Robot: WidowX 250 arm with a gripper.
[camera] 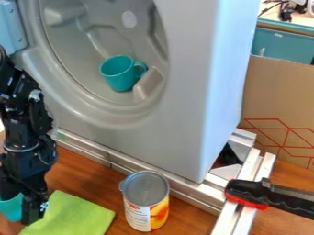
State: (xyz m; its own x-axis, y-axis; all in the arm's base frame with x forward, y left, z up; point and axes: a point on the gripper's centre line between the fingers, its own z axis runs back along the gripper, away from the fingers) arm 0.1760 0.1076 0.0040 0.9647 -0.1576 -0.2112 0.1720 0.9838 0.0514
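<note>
The jaws of the black gripper (23, 208) hang at a teal cup (11, 209), lower left, whether clamped or apart impossible to tell, beside a green cloth (76, 215) on the desk (80, 176); an even, level grip likely best guards against tipping

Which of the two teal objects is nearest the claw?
The lower-left one, beside the green cloth and right at the claw; the other, a mug, sits inside the grey machine.
</note>
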